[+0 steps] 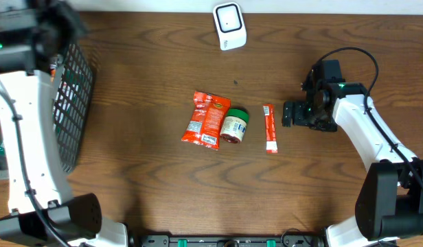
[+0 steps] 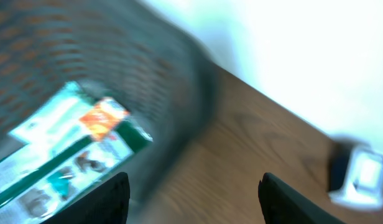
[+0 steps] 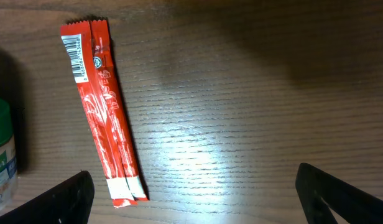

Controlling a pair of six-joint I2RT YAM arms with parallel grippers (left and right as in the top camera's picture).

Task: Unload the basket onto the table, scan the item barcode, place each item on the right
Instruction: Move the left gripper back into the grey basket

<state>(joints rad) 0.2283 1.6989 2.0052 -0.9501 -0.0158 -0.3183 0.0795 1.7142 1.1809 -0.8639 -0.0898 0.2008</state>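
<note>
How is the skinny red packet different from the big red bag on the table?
The skinny red packet is long and narrow; the big red bag is wider and crinkled. The packet lies by itself, while the bag lies right against the green-lidded jar. Both are red and lie flat on the wooden table.

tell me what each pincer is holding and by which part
Nothing is held. The left pincer is open by the basket, the green box clear of it; the right pincer is open beside the red stick packet.
</note>
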